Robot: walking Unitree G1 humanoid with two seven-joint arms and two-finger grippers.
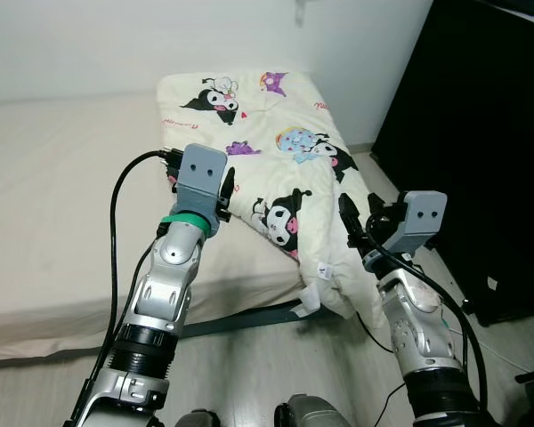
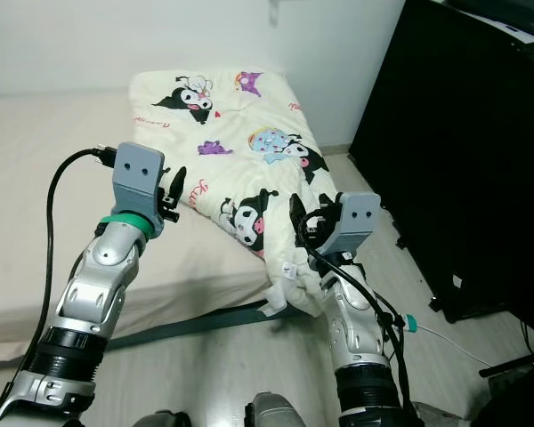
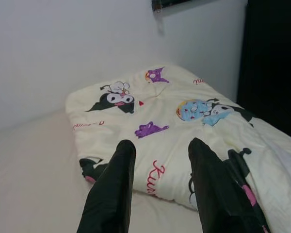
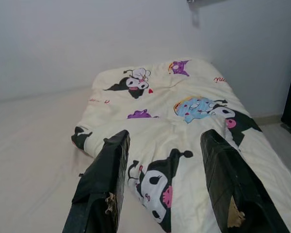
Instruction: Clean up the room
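A cream quilt (image 1: 267,133) printed with cartoon characters lies crumpled on the right part of a bed with a beige sheet (image 1: 53,196). One quilt corner (image 1: 338,289) hangs over the bed's near edge towards the floor. My left gripper (image 1: 225,189) hovers open in the air, well short of the quilt; in the left wrist view its gripper (image 3: 162,143) has nothing between its fingers. My right gripper (image 1: 360,218) is open high in the air, and the right wrist view shows it (image 4: 165,136) pointing at the quilt (image 4: 184,121).
A tall black cabinet (image 1: 481,133) stands close on the right, leaving a narrow strip of floor (image 2: 409,267) beside the bed. A dark bed-frame bar (image 1: 249,316) runs under the mattress. A white cable (image 2: 445,334) lies on the floor. The white wall (image 1: 116,36) is behind the bed.
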